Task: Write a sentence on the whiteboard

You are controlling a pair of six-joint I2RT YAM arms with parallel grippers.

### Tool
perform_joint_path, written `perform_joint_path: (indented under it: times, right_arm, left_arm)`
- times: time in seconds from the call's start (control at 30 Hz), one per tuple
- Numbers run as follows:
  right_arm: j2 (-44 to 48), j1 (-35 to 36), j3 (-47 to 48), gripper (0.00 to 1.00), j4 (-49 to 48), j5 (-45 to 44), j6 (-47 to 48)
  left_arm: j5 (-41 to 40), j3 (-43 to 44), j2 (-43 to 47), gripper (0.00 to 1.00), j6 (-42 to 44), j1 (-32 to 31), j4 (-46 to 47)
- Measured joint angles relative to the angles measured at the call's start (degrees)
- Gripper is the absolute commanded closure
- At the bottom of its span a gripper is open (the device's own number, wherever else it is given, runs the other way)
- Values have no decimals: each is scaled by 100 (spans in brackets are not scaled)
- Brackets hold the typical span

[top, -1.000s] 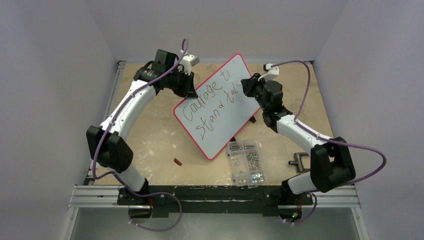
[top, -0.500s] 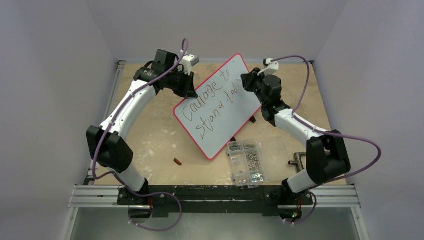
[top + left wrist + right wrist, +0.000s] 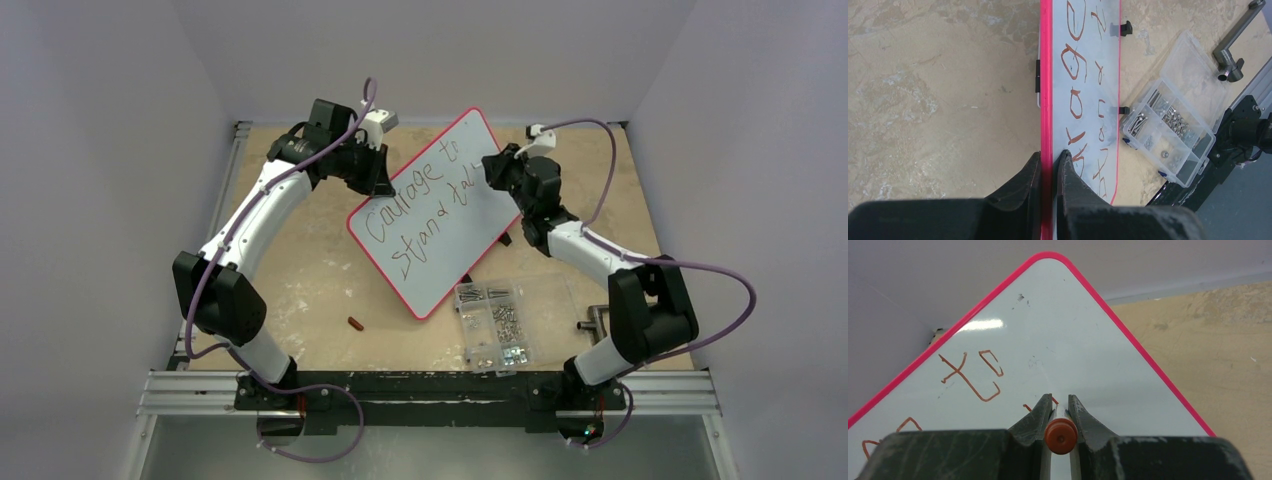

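left gripper (image 3: 1049,156) clenched on the red rim of the whiteboard (image 3: 1110,60), board's long axis running straight ahead of it | sentence (image 3: 420,205) between both grippers, nearer the left | right gripper (image 3: 1060,407) grasping marker (image 3: 1060,436), tip hidden, board directly ahead, last strokes just left, blank white ahead-right

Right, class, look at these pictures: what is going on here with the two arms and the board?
The left gripper is clamped on the pink rim of the whiteboard, steadying it at a tilt. The right gripper grips a marker, pointed at the board near the end of the second line. The sentence reads roughly "Courage to stand tal", so the last word looks unfinished.
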State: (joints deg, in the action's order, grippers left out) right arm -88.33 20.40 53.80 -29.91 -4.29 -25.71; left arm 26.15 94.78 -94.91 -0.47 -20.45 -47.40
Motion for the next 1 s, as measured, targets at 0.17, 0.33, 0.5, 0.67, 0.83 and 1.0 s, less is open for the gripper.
perform_joint_path:
  times: [0.17, 0.33, 0.5, 0.67, 0.83, 1.0]
  right_arm:
    - [146, -44, -404, 100, -133, 59, -26]
    - [258, -50, -673, 100, -186, 76, -42]
    - [306, -55, -824, 100, -247, 76, -42]
    - [348, -57, -931, 100, -262, 55, -42]
    - [361, -55, -951, 100, -243, -33, -46]
    - [361, -55, -953, 100, -153, -184, -46]
  left_arm:
    - [-4, 0, 0, 100, -2, 2, -13]
    - [-4, 0, 0, 100, -2, 2, -17]
    - [-11, 0, 0, 100, -2, 2, -22]
    - [-22, 0, 0, 100, -4, 2, -24]
    - [-22, 0, 0, 100, -2, 2, -24]
    - [-22, 0, 0, 100, -2, 2, -24]
